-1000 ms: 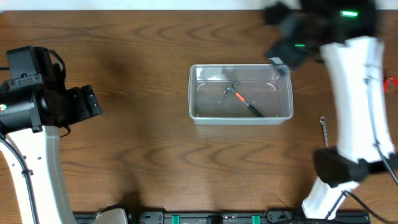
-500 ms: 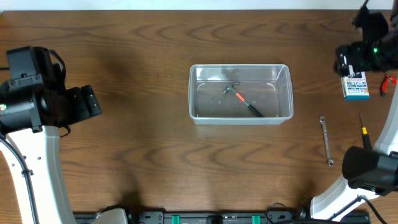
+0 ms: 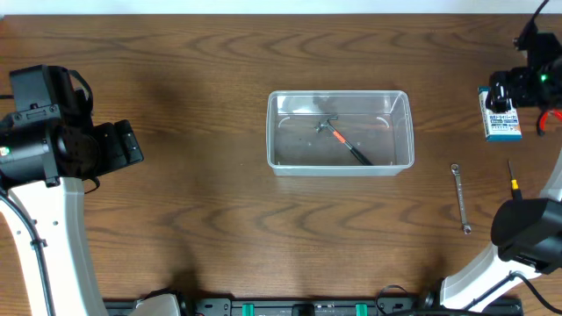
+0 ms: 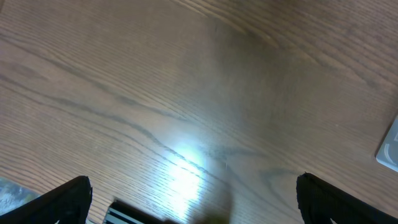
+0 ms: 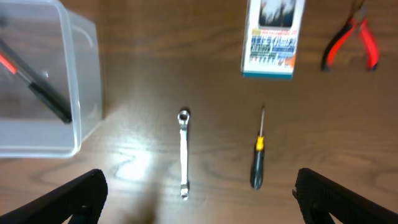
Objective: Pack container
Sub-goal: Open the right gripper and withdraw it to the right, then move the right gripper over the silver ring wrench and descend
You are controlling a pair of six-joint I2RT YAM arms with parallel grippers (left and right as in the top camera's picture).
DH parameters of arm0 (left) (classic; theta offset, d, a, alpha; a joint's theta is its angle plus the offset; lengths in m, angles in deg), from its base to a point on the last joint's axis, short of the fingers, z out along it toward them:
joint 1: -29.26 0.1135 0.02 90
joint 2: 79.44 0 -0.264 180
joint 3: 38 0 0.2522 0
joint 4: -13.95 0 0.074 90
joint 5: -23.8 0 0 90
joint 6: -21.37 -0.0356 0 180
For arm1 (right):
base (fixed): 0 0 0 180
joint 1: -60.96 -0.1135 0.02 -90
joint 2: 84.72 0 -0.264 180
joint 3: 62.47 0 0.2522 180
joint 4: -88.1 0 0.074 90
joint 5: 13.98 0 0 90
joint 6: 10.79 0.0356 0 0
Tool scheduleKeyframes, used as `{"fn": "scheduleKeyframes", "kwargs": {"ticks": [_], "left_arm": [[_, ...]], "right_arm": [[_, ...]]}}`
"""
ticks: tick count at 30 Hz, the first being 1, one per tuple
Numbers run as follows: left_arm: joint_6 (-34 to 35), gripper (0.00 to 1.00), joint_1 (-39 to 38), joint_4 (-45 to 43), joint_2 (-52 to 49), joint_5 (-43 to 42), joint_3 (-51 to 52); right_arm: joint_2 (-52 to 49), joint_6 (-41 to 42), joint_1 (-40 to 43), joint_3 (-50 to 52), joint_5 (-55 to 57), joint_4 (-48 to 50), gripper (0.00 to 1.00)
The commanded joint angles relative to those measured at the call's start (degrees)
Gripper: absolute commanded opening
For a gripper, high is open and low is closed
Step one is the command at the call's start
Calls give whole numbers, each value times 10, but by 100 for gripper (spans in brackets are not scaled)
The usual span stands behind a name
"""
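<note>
The wood-grain worktop [image 3: 202,202] is catching lamp glare. The clear container [image 3: 340,167] is sitting at its centre, holding a hammer [image 3: 344,140]. Pliers [image 3: 550,118] are running off the edge. Left jaws and right jaws are standing released.
</note>
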Motion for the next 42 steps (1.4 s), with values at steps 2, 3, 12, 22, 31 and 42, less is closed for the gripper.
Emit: {"fn": "scheduleKeyframes", "kwargs": {"ticks": [2, 3, 12, 22, 31, 42], "left_arm": [[-3, 98, 3, 2, 1, 1, -6], [-3, 98, 3, 2, 1, 1, -6], [-3, 98, 3, 2, 1, 1, -6], [-3, 98, 3, 2, 1, 1, -6], [-3, 98, 3, 2, 1, 1, -6], [-3, 98, 3, 2, 1, 1, -6]], "right_arm": [[-31, -7, 6, 30, 8, -2, 99], [-38, -8, 6, 36, 8, 0, 99], [-52, -9, 6, 71, 3, -32, 99], [71, 38, 6, 122, -15, -44, 99], [322, 39, 6, 359, -54, 32, 99], [323, 32, 6, 504, 40, 180, 99]]}}
